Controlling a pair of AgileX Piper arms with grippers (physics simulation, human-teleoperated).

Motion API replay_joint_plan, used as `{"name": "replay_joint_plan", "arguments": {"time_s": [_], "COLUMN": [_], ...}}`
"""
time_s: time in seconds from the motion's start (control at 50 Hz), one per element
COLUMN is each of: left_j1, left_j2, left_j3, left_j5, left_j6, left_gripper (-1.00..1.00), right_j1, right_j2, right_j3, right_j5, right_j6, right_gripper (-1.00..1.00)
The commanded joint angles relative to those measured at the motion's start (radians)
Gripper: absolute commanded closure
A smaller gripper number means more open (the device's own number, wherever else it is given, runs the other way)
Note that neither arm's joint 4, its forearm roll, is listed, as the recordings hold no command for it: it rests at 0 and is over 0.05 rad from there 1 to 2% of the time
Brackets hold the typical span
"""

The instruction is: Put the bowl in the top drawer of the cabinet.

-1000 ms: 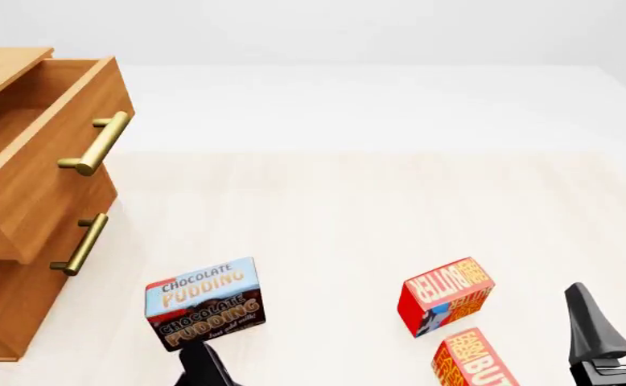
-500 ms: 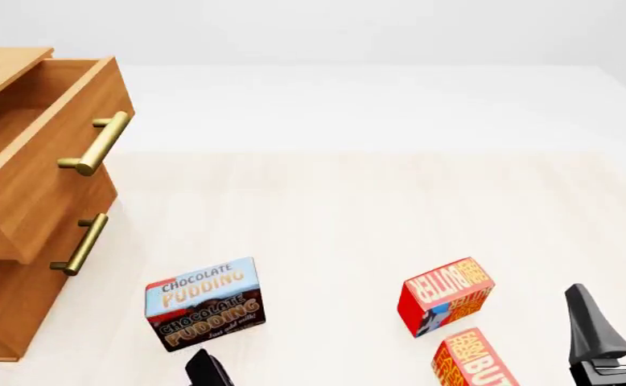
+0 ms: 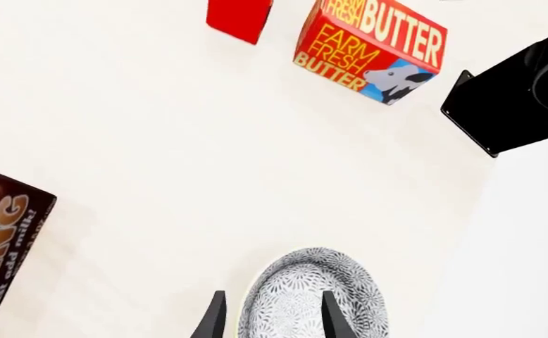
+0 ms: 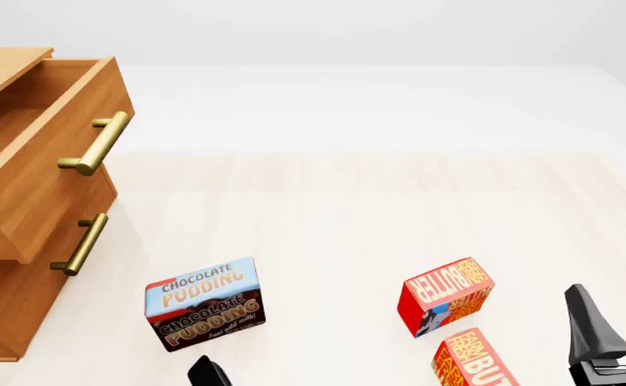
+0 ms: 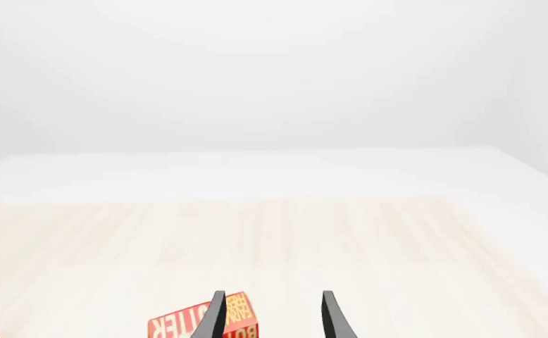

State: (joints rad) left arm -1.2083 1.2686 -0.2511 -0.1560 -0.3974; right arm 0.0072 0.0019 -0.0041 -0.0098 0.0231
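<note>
The bowl (image 3: 313, 299), white with a fine dark floral pattern, lies on the table and shows only in the left wrist view; the front view does not take it in. My left gripper (image 3: 272, 320) is open just above it, one finger outside the rim and the other over the inside. In the front view only a tip of the left gripper (image 4: 207, 374) shows at the bottom edge. The cabinet (image 4: 7, 310) stands at the left with its top drawer (image 4: 45, 173) pulled out. My right gripper (image 4: 619, 322) (image 5: 272, 317) hovers open and empty at the right.
A chocolate pudding box (image 4: 203, 301) stands near the cabinet, just beyond the left gripper. Two red butter boxes (image 4: 445, 293) (image 4: 474, 362) sit toward the right arm. The lower drawer's brass handle (image 4: 80, 244) sticks out below the open drawer.
The left gripper's tip has sunk lower toward the bottom edge of the front view. The right gripper and the boxes have not moved.
</note>
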Motion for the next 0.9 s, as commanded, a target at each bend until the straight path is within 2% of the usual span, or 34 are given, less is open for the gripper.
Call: {"name": "replay_joint_plan", "arguments": {"time_s": [0.02, 0.08, 0.34, 0.4, 0.46, 0.54, 0.9], "left_j1": [-0.001, 0.003, 0.006, 0.005, 0.004, 0.004, -0.001], "left_j2": [0.014, -0.004, 0.028, 0.011, 0.034, 0.023, 0.041], "left_j3": [0.014, 0.007, 0.024, 0.018, 0.029, 0.020, 0.031], "left_j5": [-0.032, -0.008, -0.059, -0.038, -0.070, -0.053, -0.098], "left_j6": [-0.009, -0.007, -0.010, -0.013, -0.016, -0.017, -0.030], "left_gripper": [-1.00, -1.00, -1.00, -1.00, -1.00, -1.00, -1.00], "right_j1": [0.000, 0.000, -0.001, -0.001, -0.001, -0.002, -0.004], "right_j2": [0.000, 0.000, 0.000, 0.000, 0.000, 0.000, 0.001], "right_j3": [0.000, 0.000, 0.000, 0.000, 0.000, 0.000, 0.000], "right_j5": [0.000, 0.000, 0.000, 0.000, 0.000, 0.001, 0.003], "right_j6": [-0.001, -0.001, -0.001, -0.001, -0.001, -0.001, -0.004], "right_gripper": [-1.00, -1.00, -1.00, -1.00, -1.00, -1.00, -1.00]}}
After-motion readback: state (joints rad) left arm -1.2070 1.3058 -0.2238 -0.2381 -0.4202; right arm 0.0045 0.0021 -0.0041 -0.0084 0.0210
